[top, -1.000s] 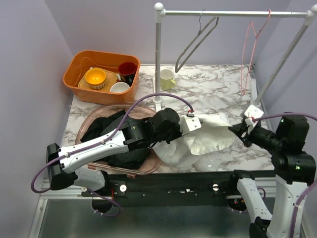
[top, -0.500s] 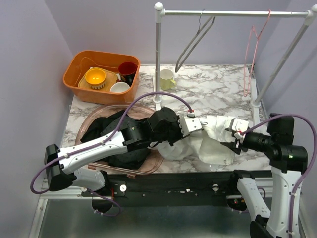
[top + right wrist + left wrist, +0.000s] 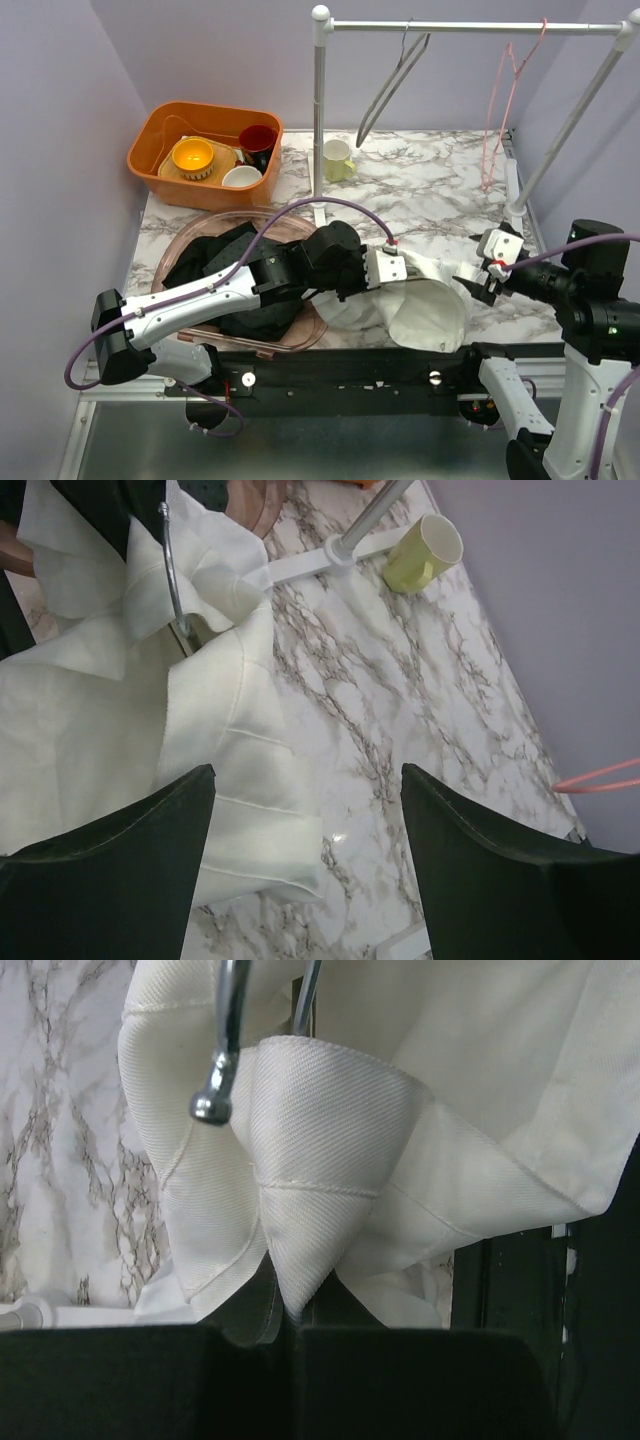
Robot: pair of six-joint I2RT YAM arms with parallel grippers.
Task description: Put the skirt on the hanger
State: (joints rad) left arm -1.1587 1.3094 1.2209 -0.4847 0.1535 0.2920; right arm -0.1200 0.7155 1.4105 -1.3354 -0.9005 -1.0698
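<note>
The white skirt (image 3: 425, 308) hangs from my left gripper above the marble table near the front edge. My left gripper (image 3: 398, 268) is shut on a fold of its waistband, and the left wrist view shows the cloth pinched between the jaws (image 3: 288, 1310). A chrome hook with a ball tip (image 3: 213, 1100) rises out of the skirt beside that fold and also shows in the right wrist view (image 3: 170, 565). My right gripper (image 3: 478, 276) stands open just right of the skirt, with only the cloth's edge and bare marble under it (image 3: 305, 780). A grey hanger (image 3: 395, 85) and a pink hanger (image 3: 500, 110) hang on the rail.
The rack's upright pole (image 3: 319, 110) stands behind the skirt, and its slanted right leg (image 3: 560, 130) is at the far right. A yellow-green mug (image 3: 337, 160) sits by the pole. An orange tub (image 3: 150, 160) of bowls is at back left. Dark clothes fill a brown tray (image 3: 310, 330).
My right gripper has opened and let go of the skirt's edge. The skirt's freed side now hangs down. My left gripper keeps its hold.
</note>
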